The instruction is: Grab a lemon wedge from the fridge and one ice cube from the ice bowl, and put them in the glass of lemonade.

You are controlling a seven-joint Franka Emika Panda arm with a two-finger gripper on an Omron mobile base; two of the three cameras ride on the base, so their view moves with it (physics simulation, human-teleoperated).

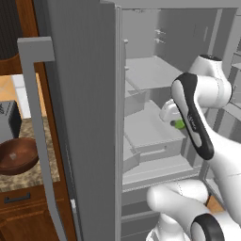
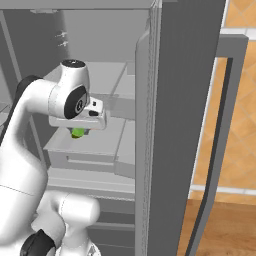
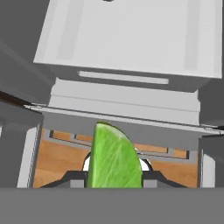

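While the arm is reaching into the open fridge (image 1: 84, 117), the gripper (image 3: 114, 176) is sitting above a middle shelf (image 1: 150, 129), its jaws partly closed on the lemon wedge (image 3: 113, 159), which is showing green between the two dark fingertips (image 3: 70, 177). From the right base view the wedge is hanging just under the hand, apparently clear of the shelf. The wedge is small and curved, so it could be slipping or twisting out of the pinch, especially if the hand is bumping the door edge on its way out. The elbow is bent high, the forearm angling into the fridge, the hand pointing downward. The ice bowl (image 1: 18, 156) is resting on the counter (image 1: 35, 174) left of the fridge door.
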